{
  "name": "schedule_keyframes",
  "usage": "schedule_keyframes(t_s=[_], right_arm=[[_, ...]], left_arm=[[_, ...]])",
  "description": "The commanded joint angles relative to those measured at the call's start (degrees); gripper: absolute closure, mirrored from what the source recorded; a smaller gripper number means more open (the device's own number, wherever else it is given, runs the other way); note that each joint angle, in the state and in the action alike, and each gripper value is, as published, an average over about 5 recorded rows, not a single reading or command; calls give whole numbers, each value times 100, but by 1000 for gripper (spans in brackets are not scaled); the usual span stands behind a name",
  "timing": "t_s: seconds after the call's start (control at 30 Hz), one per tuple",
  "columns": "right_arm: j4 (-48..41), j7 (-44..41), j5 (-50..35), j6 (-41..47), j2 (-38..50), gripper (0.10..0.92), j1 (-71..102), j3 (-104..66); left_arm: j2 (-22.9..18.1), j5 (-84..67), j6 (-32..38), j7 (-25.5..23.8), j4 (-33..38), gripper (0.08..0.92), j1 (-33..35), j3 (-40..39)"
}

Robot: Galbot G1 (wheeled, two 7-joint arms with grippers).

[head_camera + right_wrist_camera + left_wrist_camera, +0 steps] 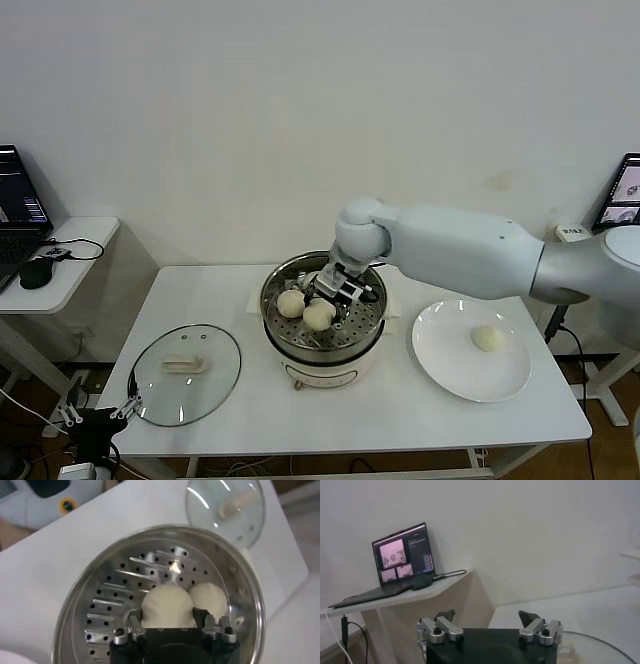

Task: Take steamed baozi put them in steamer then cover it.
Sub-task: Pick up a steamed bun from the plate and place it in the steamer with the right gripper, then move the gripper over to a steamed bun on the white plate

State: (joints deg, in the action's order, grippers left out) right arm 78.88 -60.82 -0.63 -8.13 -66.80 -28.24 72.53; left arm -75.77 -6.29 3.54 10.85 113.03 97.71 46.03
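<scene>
The right gripper [340, 292] is down inside the steamer [323, 322], which stands at the middle of the table [420, 420]. Its fingers sit on either side of a baozi [168, 605] that rests on the perforated tray [115, 605]. From the wrist view the jaws look set about as wide as the bun; whether they are pressing on it or already loosening cannot be told for sure.

In the head view three buns show in the pot: one at the near middle [319, 314], just beside the gripper, a second baozi [291, 302] to its left, and a third at the far side, partly hidden behind the gripper. The wrist view shows the first two almost touching. The bun between the fingers may be the near one. A last baozi [488, 338] waits on the white plate [450, 375] to the right of the steamer.

The step in hand appears to be setting a bun down on the tray. The next move calls for the jaws to part cleanly and the arm to lift straight up, without nudging the neighbouring bun, before it crosses right to the plate.

The glass lid [187, 373] lies flat on the table's near left, handle up, not yet used. The left gripper [490, 627] is parked low at the left, off the table, its jaws spread wide and empty.
</scene>
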Motion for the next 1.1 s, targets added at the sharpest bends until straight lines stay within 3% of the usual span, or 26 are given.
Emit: schedule_keyframes(t_s=[0.03,0.3,0.5,0.63,0.77,0.97,1.1], right_arm=[[68,-1,331,-634,-101,381,17,196],[87,97,379,-677,-13,369,110,216],[29,171,257,-604,97,237,-6,-41],[-10,121,-84,-287,290,206,-191,-339],[-2,26,-427,274,676,203,-356,-585],[381,28,-1009,1980,1707,203,-488,-679],[702,20,-1069,2477,2506,203,-483,-685]], left_arm=[[-4,-2,11,7,-22,177,-7,-12],[-28,18,12,11,-36,177,-23,-55],[0,19,6,5,-36,177,-36,-37],[63,23,-8,-6,-39,177,-51,-13],[120,33,-19,-16,-43,177,-82,0],[267,43,-8,-30,-81,177,-84,-27],[391,25,-9,-42,-105,177,-127,-52]])
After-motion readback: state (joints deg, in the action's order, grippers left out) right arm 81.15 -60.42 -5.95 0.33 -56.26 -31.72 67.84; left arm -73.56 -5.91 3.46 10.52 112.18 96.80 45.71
